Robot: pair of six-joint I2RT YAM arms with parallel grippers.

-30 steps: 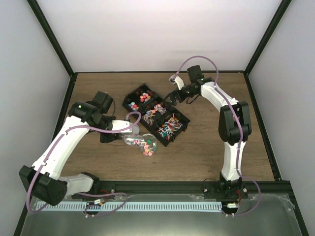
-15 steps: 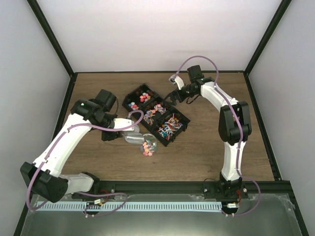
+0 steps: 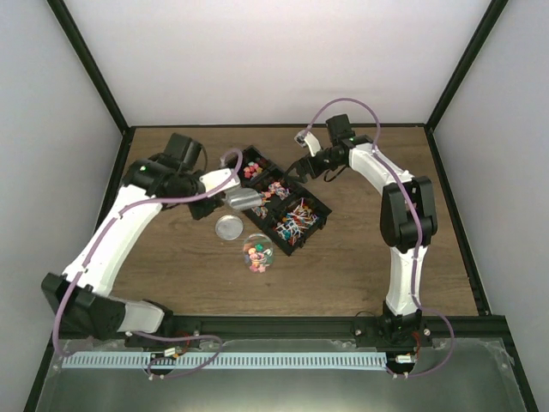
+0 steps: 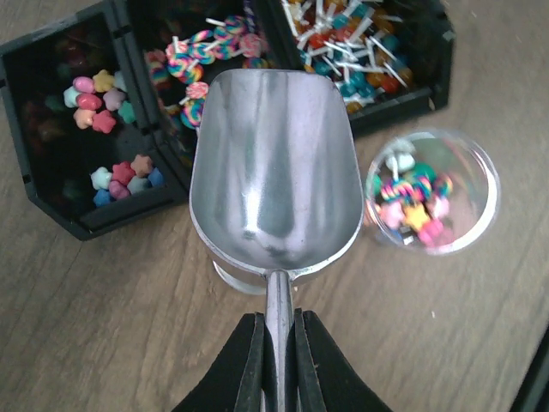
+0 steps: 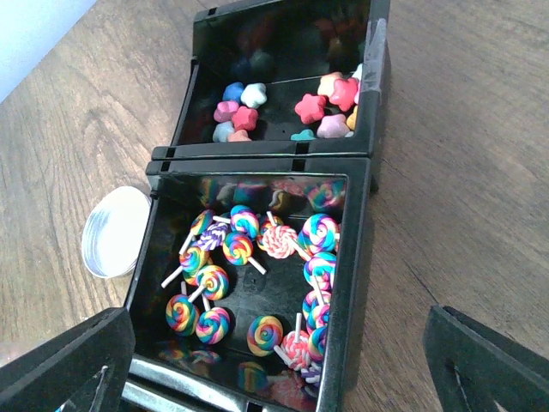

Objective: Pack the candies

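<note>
The candies lie in a black compartment tray (image 3: 302,196): star pieces (image 4: 94,93), swirl lollipops (image 5: 233,247) and stick pieces (image 4: 343,43). More candies sit in the clear round jar (image 3: 257,251) (image 4: 431,190) in front of the tray. My left gripper (image 4: 276,348) (image 3: 219,182) is shut on the handle of an empty metal scoop (image 4: 274,172) (image 3: 243,200), held over the tray's near edge to the left of the jar. My right gripper (image 5: 279,369) (image 3: 300,167) hangs open above the lollipop compartment, holding nothing.
The jar's round metal lid (image 3: 229,227) (image 5: 116,232) lies flat on the wooden table left of the jar, partly under the scoop in the left wrist view. Black frame rails (image 3: 446,215) border the table.
My left arm has drawn the scoop back and up from the jar toward the tray, which uncovers the lid. The right arm has stayed in place.
</note>
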